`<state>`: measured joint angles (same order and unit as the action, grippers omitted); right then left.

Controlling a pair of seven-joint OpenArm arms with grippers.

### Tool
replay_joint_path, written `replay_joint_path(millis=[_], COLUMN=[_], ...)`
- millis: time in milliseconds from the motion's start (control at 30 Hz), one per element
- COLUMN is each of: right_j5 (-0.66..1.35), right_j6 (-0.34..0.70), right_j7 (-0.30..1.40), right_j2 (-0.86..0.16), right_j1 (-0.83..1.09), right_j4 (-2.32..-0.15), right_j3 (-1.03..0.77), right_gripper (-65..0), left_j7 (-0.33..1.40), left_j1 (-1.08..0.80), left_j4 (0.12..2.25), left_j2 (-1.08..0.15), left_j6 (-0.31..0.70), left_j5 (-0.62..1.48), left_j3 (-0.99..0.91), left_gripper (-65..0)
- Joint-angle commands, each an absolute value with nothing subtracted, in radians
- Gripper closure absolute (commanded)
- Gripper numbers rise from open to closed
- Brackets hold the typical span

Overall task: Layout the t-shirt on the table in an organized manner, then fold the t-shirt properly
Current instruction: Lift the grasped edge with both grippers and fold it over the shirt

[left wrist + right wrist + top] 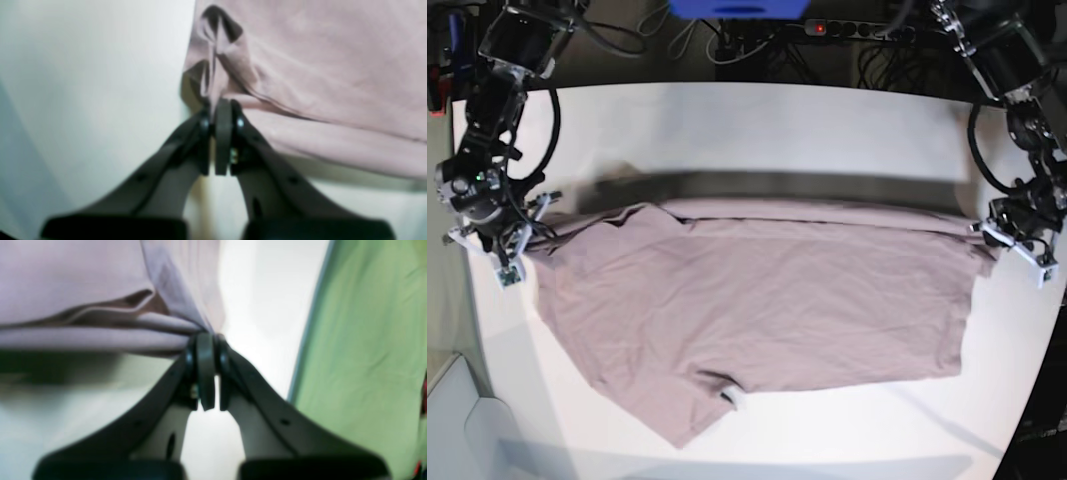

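The t-shirt (757, 300), dusty mauve and unprinted, lies spread across the middle of the white table (757, 120), lightly wrinkled, with its far edge lifted and taut between the 2 arms. Left gripper (220, 103): closed on a bunched corner of the t-shirt. Right gripper (208, 336): closed on the opposite corner, fabric gathered into folds at the fingertips. A green surface (367, 340) shows beyond the table's edge.

T-shirt (767, 300): soft thin matt cloth, creased. Table (757, 120): smooth matt white. Claws: black plastic.
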<state>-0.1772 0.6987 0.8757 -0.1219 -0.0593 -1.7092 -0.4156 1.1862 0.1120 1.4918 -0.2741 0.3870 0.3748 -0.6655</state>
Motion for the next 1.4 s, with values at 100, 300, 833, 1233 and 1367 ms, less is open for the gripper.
replay_joint_path(millis=[100, 300, 833, 1233, 1367], right_j5=[-0.180, -0.182, -0.180, -0.177, -0.177], right_j6=[0.698, 0.698, 0.698, 0.698, 0.698], right_j7=[0.868, 0.869, 0.869, 0.869, 0.869], right_j2=[-0.139, -0.139, -0.151, -0.093, -0.079], right_j1=[-0.119, -0.216, -0.199, 0.007, 0.073], right_j4=[-1.712, -1.635, -1.616, -1.868, -1.899], right_j3=[-0.372, -0.348, -0.357, -0.354, -0.352], right_gripper=[0.0, 0.0, 0.0, 0.0, 0.0], left_j7=[1.170, 1.171, 1.171, 1.171, 1.170], left_j1=[0.185, 0.275, 0.277, 0.166, 0.119], left_j4=[1.504, 1.386, 1.290, 1.290, 1.290], left_j2=[-0.295, -0.311, -0.349, -0.351, -0.369], left_j6=[0.378, 0.377, 0.383, 0.383, 0.381], left_j5=[0.375, 0.374, 0.384, 0.470, 0.547], left_j3=[-0.667, -0.665, -0.673, -0.674, -0.674], left_gripper=[-0.2, -0.2, -0.2, -0.2, -0.2])
